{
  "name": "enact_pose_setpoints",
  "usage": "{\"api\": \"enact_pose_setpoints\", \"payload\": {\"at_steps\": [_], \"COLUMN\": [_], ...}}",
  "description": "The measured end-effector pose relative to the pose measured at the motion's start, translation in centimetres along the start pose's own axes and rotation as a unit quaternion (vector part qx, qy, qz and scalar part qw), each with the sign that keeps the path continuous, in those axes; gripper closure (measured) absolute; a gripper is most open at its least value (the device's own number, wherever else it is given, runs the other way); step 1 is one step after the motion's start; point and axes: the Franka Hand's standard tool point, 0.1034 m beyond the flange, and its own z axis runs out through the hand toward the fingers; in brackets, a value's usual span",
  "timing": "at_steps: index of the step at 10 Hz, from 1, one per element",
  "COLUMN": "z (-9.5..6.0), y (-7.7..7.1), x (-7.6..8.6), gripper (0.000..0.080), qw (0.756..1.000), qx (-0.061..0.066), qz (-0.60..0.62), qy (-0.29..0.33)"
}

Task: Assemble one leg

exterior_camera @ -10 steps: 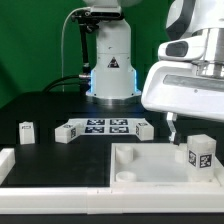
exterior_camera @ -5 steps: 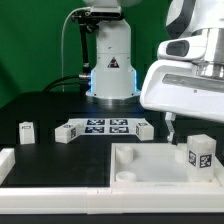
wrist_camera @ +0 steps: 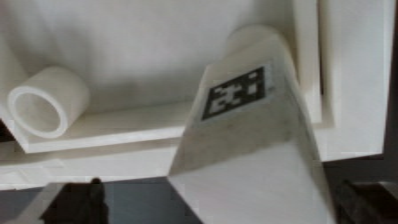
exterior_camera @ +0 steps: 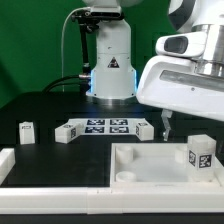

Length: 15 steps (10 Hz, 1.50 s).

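Note:
A leg, a short white block with a black-and-white tag, stands upright in the near corner of the large white top on the exterior view's right. In the wrist view the leg fills the middle, beside a round socket of the top. My gripper is open, its dark fingers on either side of the leg with a gap showing on one side. In the exterior view the gripper hangs above and to the left of the leg, only one finger showing.
Three more legs lie on the dark table, around the marker board. A white L-shaped wall piece sits at the front left. The robot base stands at the back.
The gripper hand has moved slightly toward the exterior view's left, at about the same height. The leg and the other parts have not moved.

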Motion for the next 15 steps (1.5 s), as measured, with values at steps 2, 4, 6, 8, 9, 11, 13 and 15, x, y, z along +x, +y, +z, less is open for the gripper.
{"api": "enact_pose_setpoints", "payload": {"at_steps": [2, 4, 6, 8, 9, 11, 13, 15], "z": [-0.8, -1.2, -0.9, -0.9, -1.2, -1.0, -2.0, -2.8], "y": [0.2, 2.2, 2.2, 2.5, 2.5, 2.6, 2.8, 4.0], "x": [0.7, 1.6, 1.4, 0.7, 1.4, 1.5, 1.6, 1.6], "gripper": [0.015, 0.015, 0.015, 0.015, 0.015, 0.015, 0.015, 0.015], "qw": [0.997, 0.988, 0.991, 0.994, 0.993, 0.992, 0.989, 0.975], "qx": [0.03, 0.049, 0.052, 0.04, 0.039, 0.031, 0.031, 0.038], "qz": [-0.06, -0.117, -0.103, -0.101, -0.1, -0.122, -0.137, -0.203], "qy": [0.047, 0.085, 0.069, -0.026, -0.039, -0.03, -0.042, -0.077]}}
